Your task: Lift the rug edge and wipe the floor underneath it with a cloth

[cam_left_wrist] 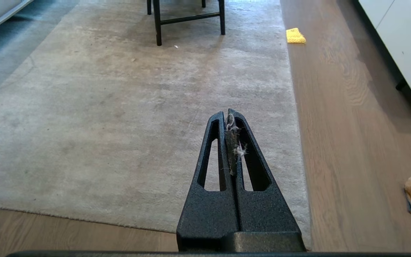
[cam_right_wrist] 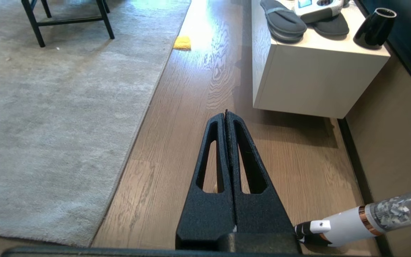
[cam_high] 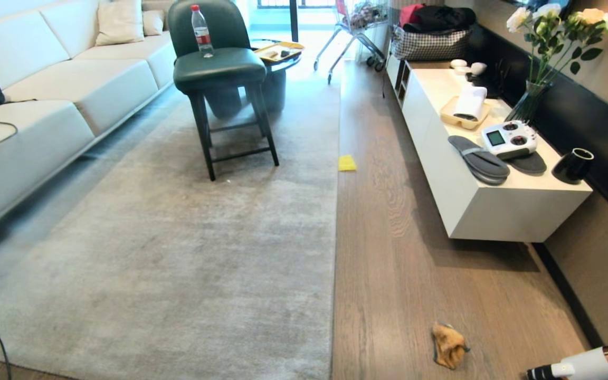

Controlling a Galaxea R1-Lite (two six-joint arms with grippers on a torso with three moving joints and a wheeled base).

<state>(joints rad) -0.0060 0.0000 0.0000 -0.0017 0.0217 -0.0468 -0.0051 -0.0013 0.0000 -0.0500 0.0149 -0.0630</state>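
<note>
Both grippers, left (cam_left_wrist: 228,113) and right (cam_right_wrist: 226,114), have jaws pressed together, empty. First the right should open wide above the cloth (cam_high: 448,345), then pinch its raised fold.

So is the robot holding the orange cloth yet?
No. Both the left gripper and right gripper are shut on nothing. The cloth lies loose on the floor.

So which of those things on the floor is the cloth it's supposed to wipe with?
Start at the big pale rug and step right onto the wooden floor. Near the rug's near corner, well short of the white cabinet, lies the cloth: crumpled, fuzzy, orange with grey trim. The flat yellow square farther off, at the rug's rim, is not it.
</note>
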